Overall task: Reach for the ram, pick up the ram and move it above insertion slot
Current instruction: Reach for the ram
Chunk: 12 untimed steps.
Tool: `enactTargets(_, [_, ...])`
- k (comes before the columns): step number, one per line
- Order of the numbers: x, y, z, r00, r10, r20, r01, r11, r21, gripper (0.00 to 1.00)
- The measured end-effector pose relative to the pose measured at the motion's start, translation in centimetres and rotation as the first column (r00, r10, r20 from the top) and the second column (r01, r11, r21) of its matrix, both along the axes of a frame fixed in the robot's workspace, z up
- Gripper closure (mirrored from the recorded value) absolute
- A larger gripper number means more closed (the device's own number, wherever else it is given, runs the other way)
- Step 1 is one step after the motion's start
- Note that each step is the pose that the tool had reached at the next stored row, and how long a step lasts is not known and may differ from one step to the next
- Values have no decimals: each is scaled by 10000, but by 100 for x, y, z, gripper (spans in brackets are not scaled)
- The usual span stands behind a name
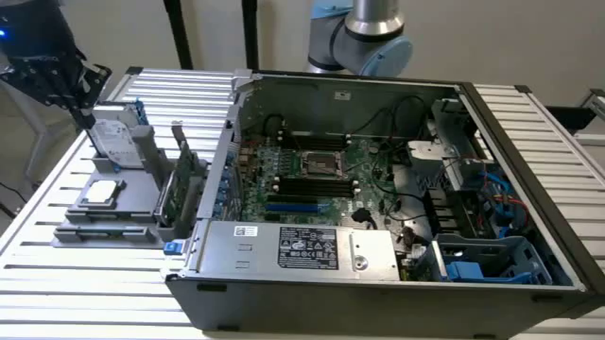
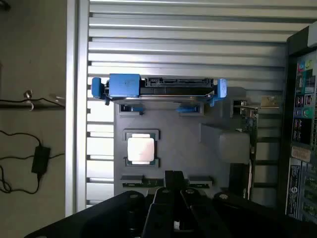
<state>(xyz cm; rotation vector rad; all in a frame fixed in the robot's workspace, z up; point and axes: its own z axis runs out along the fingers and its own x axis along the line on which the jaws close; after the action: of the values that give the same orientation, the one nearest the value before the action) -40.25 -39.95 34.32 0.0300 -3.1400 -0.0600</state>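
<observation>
A table point(image 1: 66, 290) of pale metal slats is set before a plain light wall point(image 1: 472, 35). In the wrist view, bare floor point(image 2: 29, 59) is seen past the table's edge, and a black cable point(image 2: 15, 136) with its adapter point(image 2: 39, 157) lies on it.

Most of the table is taken up by an open case point(image 1: 378, 304), in which the motherboard point(image 1: 312, 177) and the power supply point(image 1: 293, 248) are exposed. The arm point(image 1: 364, 35) is seen behind the case.

A grey holder point(image 1: 137, 202) is placed just beside the case, on the exterior view's left. A drive point(image 1: 113, 142) in a blue caddy is stood at the holder's far end, and a processor point(image 1: 102, 191) is laid flat in its middle. The ram point(image 1: 106, 234) is seated on edge along the holder's near end, on the far side of the processor from the drive. A taller green card point(image 1: 184, 188) is stood upright between the holder's other parts and the case wall.

The gripper point(image 1: 85, 117) is held over the holder, towards the drive end in the exterior view, with its fingers brought together. In the wrist view the gripper point(image 2: 174, 181) is seen across the middle of the ram point(image 2: 143, 183). The ram is not touched.
</observation>
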Motion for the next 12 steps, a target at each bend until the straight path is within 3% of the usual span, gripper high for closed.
enactTargets(12, [0, 0, 0, 10000, 0, 0, 0, 10000, 0, 89])
